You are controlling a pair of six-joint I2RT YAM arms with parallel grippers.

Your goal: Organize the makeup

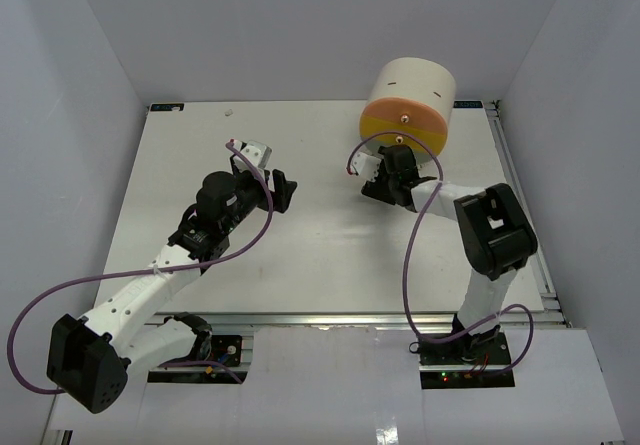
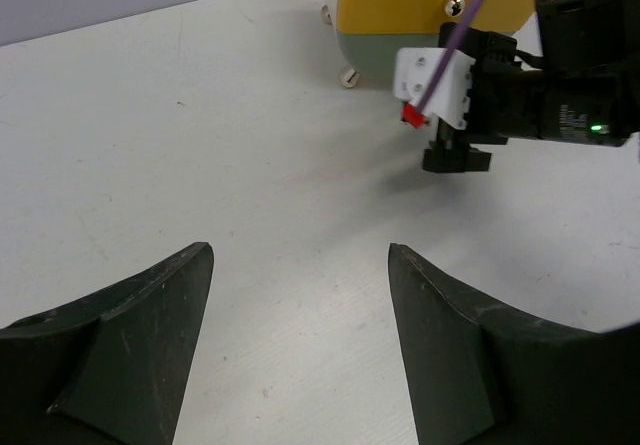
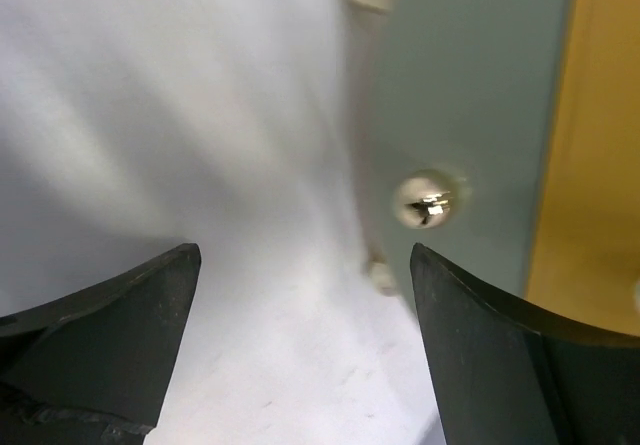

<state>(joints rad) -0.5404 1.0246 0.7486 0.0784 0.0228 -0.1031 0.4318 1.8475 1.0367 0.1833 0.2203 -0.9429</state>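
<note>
No makeup shows in any view. My left gripper [image 1: 283, 190] is open and empty over bare table at the middle left; its wrist view [image 2: 300, 250] shows only white table between the jaws. My right gripper [image 1: 376, 183] is open and empty, low in front of the big cream cylinder [image 1: 410, 90]. In the right wrist view [image 3: 305, 250] the grey drawer's brass knob [image 3: 428, 198] sits just above and inside the right finger [image 3: 500, 345], apart from it.
The cylinder stands at the back right, drawer fronts facing me: a yellow drawer [image 1: 403, 130] above the grey drawer [image 2: 385, 60]. Its small feet [image 2: 348, 78] rest on the white table [image 1: 300, 265]. White walls enclose the table.
</note>
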